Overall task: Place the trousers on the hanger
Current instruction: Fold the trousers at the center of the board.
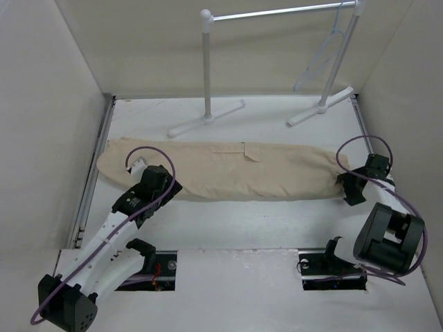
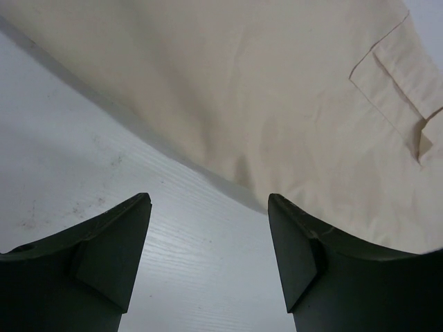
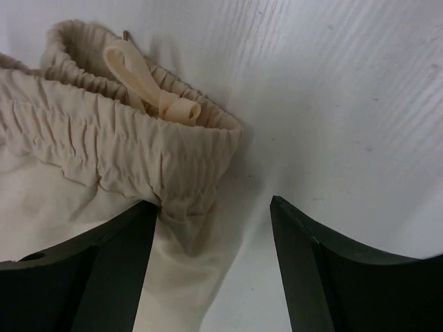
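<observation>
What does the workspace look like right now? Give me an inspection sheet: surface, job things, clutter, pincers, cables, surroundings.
Surface: white table, faint scuff marks, two cut-outs at the arm bases.
Job's things: beige trousers lying flat across the table, elastic waistband with drawstring at the right end; hanger hanging on the rack, with no trousers on it.
Clutter: nothing seen.
Pincers: left pincer open, over bare table at the trousers' near edge; right pincer open, at the waistband corner, not gripping.
Cables: a purple cable loops at each wrist, neither snagged on the cloth.
Surroundings: white garment rack at the back, plain pale walls on three sides.
</observation>
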